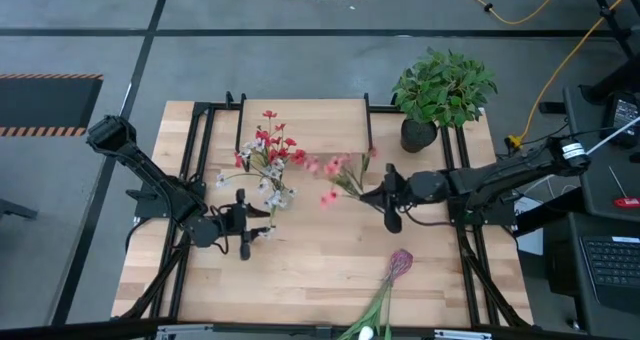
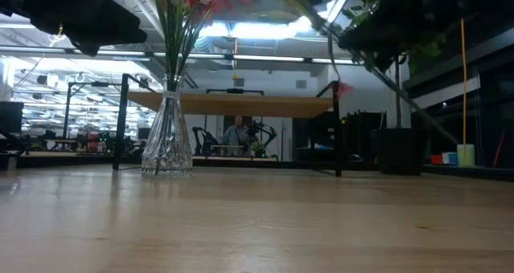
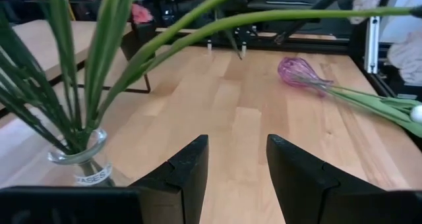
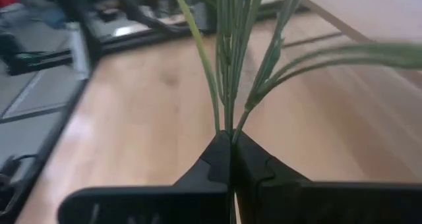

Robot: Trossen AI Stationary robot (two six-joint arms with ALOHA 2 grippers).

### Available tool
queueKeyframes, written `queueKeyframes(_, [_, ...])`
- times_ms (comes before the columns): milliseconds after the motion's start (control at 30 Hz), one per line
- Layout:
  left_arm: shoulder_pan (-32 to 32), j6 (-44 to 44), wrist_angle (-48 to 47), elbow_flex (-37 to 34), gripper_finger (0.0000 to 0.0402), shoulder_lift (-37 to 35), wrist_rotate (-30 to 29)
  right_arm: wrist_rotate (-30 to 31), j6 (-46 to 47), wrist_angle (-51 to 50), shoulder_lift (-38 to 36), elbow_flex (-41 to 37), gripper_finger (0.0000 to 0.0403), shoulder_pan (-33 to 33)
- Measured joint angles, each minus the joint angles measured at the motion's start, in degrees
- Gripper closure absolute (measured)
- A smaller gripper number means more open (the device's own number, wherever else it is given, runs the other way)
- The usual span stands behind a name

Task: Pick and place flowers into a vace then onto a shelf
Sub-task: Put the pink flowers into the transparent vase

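Glass vase [image 3: 78, 159] labelled "VASES" holding flowers [image 1: 268, 158], left gripper [image 3: 236, 178] beside it with jaws parted and empty, pink-flowered stems [image 4: 227, 85] pinched in closed right gripper [image 4: 231, 148]

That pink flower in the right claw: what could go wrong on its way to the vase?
The right claw pinches the thin stem of the pink flower partway up, so the stem may slip or swing. The glass vase is already crowded with flowers, and its neck is narrow; the new stem could miss it or catch on those stems and tip the vase. The open left claw sits close beside the vase and is not steadying it.
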Motion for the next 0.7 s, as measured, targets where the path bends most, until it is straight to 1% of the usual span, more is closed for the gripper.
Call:
queueKeyframes(67, [0.0,0.0,0.0,0.0,0.0255,0.0,-0.5,-1.6,-0.6,1.2,0.0,0.0,0.0403,0.0])
queueKeyframes(133, [0.0,0.0,0.0,0.0,0.0255,0.0,-0.4,-1.8,-2.0,2.9,0.0,0.0,0.0403,0.0])
queueKeyframes(267, [0.0,0.0,0.0,0.0,0.0255,0.0,-0.3,-2.4,-6.3,11.2,0.8,0.0,0.0403,0.0])
queueKeyframes(400, [0.0,0.0,-0.4,0.0,0.0255,0.0,-0.3,-5.5,-12.1,22.5,3.5,0.0,0.0403,0.0])
queueKeyframes(500, [0.0,0.0,-0.5,0.0,0.0255,0.0,-0.2,-8.2,-14.6,31.1,6.9,0.0,0.0403,0.0])
queueKeyframes(700, [0.0,0.0,-0.5,0.0,0.0255,0.0,-0.2,-9.0,-19.8,50.3,16.0,0.0,0.0403,-0.2])
